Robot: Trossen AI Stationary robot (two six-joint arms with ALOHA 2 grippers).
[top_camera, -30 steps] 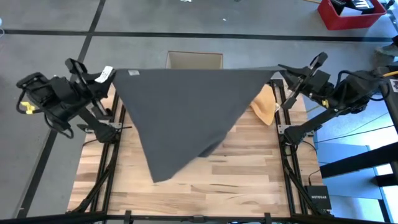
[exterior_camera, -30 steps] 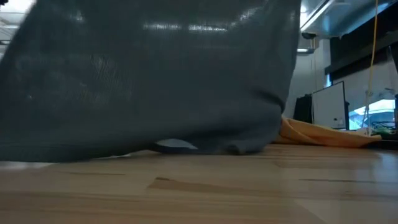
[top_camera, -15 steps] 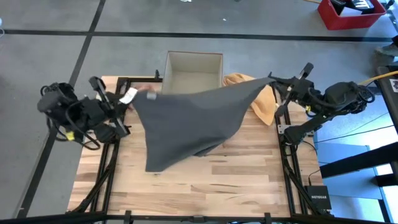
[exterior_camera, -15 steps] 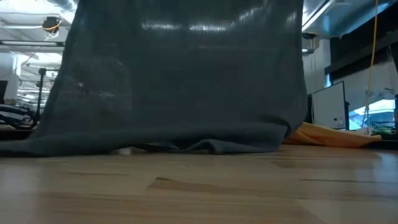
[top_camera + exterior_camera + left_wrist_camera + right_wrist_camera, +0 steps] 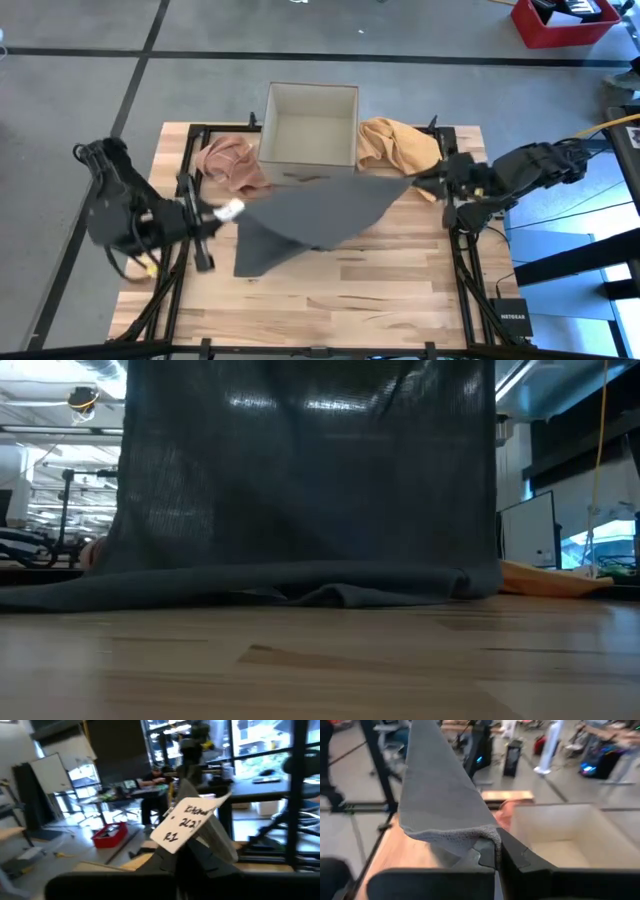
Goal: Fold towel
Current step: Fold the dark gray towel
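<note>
A dark grey towel (image 5: pixel 310 215) is stretched between my two grippers over the middle of the wooden table (image 5: pixel 380 290). In the low view the towel (image 5: pixel 300 470) hangs like a curtain, its lower edge (image 5: pixel 300 588) resting on the tabletop. My left gripper (image 5: pixel 218 213) is shut on the towel's left top corner, where a white tag (image 5: pixel 187 822) sticks up. My right gripper (image 5: pixel 425 183) is shut on the right top corner. My left gripper pinches the towel's tagged corner (image 5: pixel 212 837) between its two fingers, coming level from the table's left side. The towel's top edge runs away from it toward the other gripper. My right gripper pinches the towel's other top corner (image 5: pixel 472 836) between its two fingers (image 5: pixel 520 857), by the hemmed edge. It comes from the table's right side, slanting slightly down. The cloth spreads away from the fingers and its lower part lies on the table.
An open cardboard box (image 5: pixel 310 125) stands at the table's far edge. A pink cloth (image 5: pixel 228 160) lies to its left and an orange cloth (image 5: pixel 398 145) to its right. Black frame rails (image 5: pixel 180 250) run along both table sides. People sit in the room beyond.
Both grippers have come down and toward the table's near edge, still shut on the towel's corners, and both have turned. The towel's top edge has sunk with them and uncovered the box and the pink cloth. More of its lower part now lies on the table.
</note>
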